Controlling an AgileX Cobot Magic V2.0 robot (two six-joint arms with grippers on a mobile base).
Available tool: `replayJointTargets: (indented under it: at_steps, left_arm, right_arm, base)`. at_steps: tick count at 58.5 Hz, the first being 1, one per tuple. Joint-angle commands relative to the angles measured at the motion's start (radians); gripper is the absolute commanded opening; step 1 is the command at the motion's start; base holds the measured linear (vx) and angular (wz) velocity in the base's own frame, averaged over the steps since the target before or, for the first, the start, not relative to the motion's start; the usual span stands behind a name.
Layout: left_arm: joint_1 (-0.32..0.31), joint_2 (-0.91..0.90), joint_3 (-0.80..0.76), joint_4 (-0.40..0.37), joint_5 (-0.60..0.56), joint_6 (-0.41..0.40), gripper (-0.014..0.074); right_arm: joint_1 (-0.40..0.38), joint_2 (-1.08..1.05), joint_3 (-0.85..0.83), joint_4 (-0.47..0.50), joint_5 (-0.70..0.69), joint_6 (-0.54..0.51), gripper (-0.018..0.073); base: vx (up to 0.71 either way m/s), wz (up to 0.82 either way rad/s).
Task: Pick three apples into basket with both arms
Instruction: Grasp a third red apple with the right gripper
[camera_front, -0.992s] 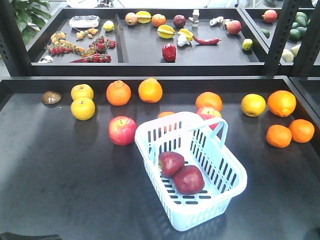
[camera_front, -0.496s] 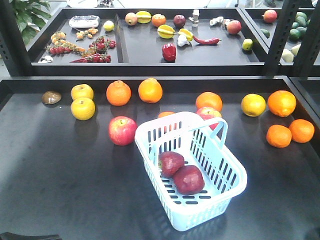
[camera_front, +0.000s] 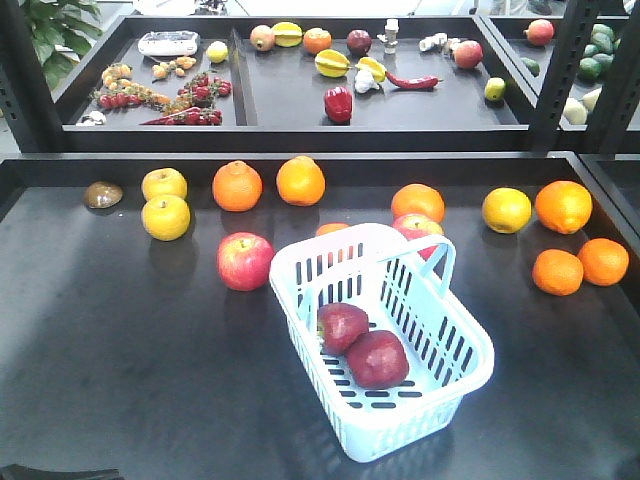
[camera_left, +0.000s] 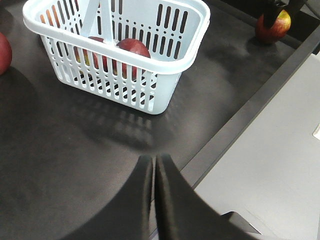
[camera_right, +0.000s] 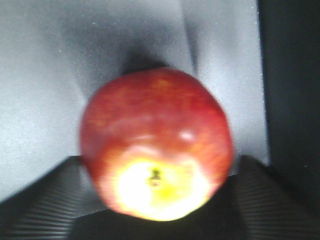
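Already two dark maroon-red apples inside pale blue-white slotted plastic basket, third dark red apple clenched by right gripper off beyond its corner, left gripper pinched empty.

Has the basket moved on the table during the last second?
No. In the front view the basket keeps the same place: its far rim is still just in front of the orange and beside the pinkish-red apple.
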Motion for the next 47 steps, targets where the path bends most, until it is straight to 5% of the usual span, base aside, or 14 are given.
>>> replayJointTargets:
  at_steps: [1,16,29,47]
  left_arm:
    - [-0.003,0.003,-0.024,-0.025,-0.053,-0.005,-0.0006]
    - [-0.003,0.003,-0.024,-0.025,-0.053,-0.005,-0.0006]
    - [-0.003,0.003,-0.024,-0.025,-0.053,-0.005,-0.0006]
    - [-0.003,0.003,-0.024,-0.025,-0.053,-0.005,-0.0006]
  right_arm:
    - [-0.005,-0.063,-0.021,-0.007,0.011,-0.009,0.0359]
    - [-0.004,-0.174,-0.021,0.075,0.003,-0.098,-0.0017]
    - [0.020,-0.298,-0.021,0.284,0.011,-0.248,-0.0006]
    - [0.260,-0.535,-0.021,0.357,0.081,-0.269,-0.0005]
  base:
    - [0.00,0.00]
    - [0.00,0.00]
    - [0.00,0.00]
    - [0.00,0.00]
